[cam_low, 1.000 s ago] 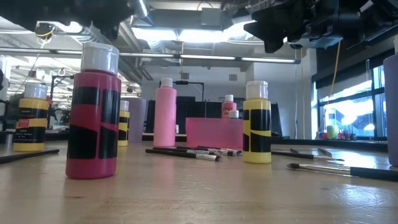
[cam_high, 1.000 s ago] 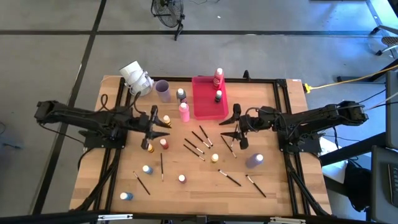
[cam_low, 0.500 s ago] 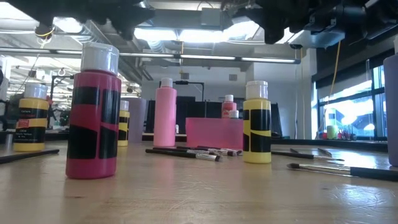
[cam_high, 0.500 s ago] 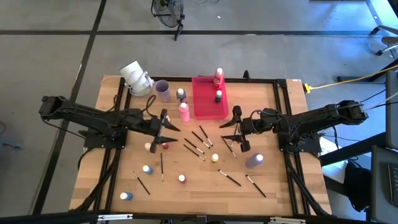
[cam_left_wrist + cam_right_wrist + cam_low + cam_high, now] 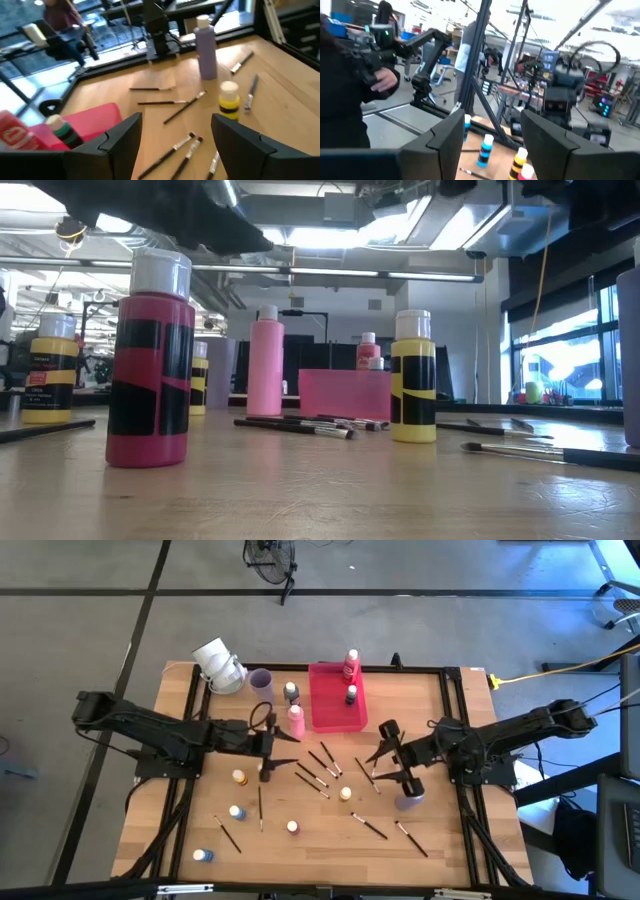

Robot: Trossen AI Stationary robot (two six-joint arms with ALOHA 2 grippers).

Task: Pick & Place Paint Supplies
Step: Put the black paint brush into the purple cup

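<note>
Paint bottles stand scattered on the wooden table: a pink one [image 5: 296, 720], a yellow one [image 5: 345, 794], a purple one [image 5: 405, 802], blue ones [image 5: 236, 812] and a red one [image 5: 150, 370]. Thin brushes [image 5: 320, 768] lie flat in the middle. A red bottle [image 5: 351, 665] and a green one [image 5: 351, 695] stand in the pink tray [image 5: 330, 710]. My left gripper [image 5: 278, 748] [image 5: 176, 120] hovers open, left of the brushes, holding nothing. My right gripper [image 5: 375, 765] [image 5: 492, 117] hovers open to their right, tipped up toward the room.
A lilac cup [image 5: 261, 686] and a white object [image 5: 218, 665] stand at the far left of the table. More brushes [image 5: 368, 827] lie near the front edge. A person [image 5: 345, 85] stands beyond the table in the right wrist view.
My left gripper has moved toward the table's right edge, over the bottles left of the brushes, and sunk a little. My right gripper has risen out of the low view, tipped upward and swung slightly toward the near edge. No bottle or brush has moved.
</note>
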